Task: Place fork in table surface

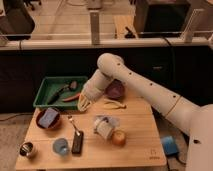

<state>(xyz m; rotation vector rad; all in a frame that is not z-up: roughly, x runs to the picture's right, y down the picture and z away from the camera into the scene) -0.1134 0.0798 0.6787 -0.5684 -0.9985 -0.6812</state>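
The table surface (139, 129) fills the near half of the scene. Its widest bare stretch is on the near right by the logo corner, and it runs up along the right edge, while the left and middle are crowded. The white arm (145, 89) sweeps in from the right, its elbow bent high over the far edge and the forearm dropping down and to the left. The green tray (59, 78) sits at the far left corner. The gripper (83, 104) points downward just beside the tray's right rim, jaws closed, with nothing visible between them. The black remote (77, 142) lies near the front left. The fork (74, 125) lies flat on the wood just beyond it, apart from the gripper.
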